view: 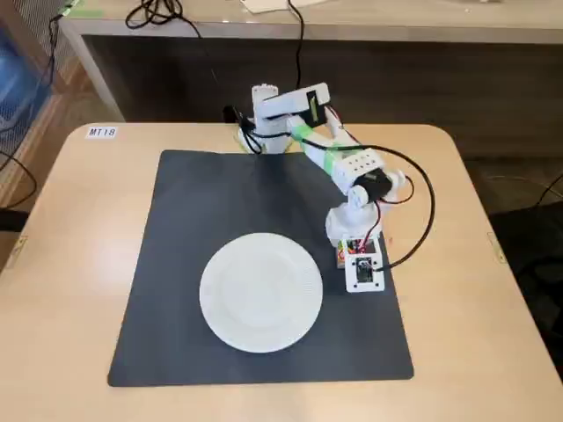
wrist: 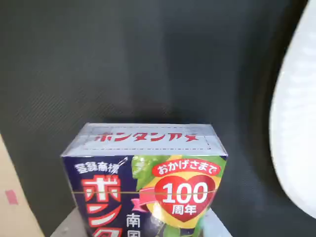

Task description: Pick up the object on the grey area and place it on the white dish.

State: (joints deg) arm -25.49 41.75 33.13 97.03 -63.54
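Your gripper sits over the box, right of the white dish; it grips the box. Confirm hold, lift straight, then swing dishward.

So the count: one robot arm, one dark grey mat, one white plate sitting lower middle of the fixed view, and one little box, filling the bottom of the wrist view. One beige table too.
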